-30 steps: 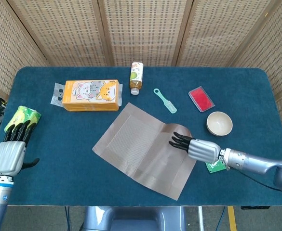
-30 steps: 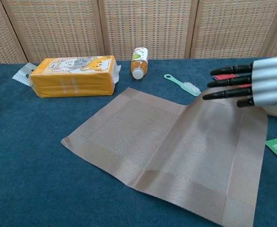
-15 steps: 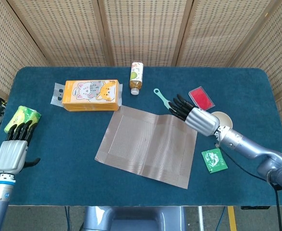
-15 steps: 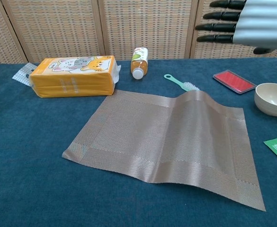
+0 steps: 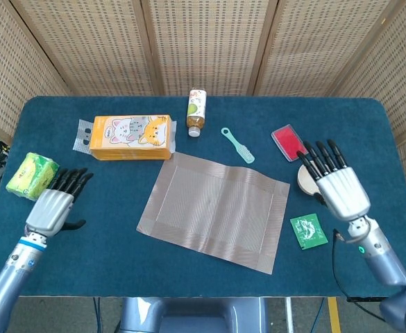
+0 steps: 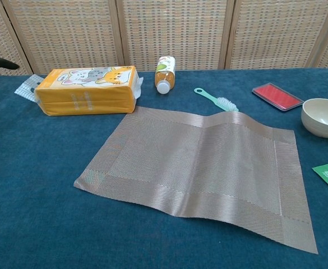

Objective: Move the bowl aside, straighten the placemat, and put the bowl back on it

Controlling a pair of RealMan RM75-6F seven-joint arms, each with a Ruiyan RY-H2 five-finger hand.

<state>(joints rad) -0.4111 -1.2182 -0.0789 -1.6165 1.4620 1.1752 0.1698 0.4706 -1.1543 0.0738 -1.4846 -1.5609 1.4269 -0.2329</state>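
Brown placemat (image 5: 213, 211) now lies flatter; right hand (image 5: 338, 189) withdrawn.

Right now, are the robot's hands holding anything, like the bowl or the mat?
No, nothing is held. The left hand and right hand are both open with fingers spread. The bowl and placemat lie untouched on the table.

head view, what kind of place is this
Probably a staged robot test bench, not a home: a blue-covered table, woven screens behind, and unrelated items like a tissue pack and placemat.
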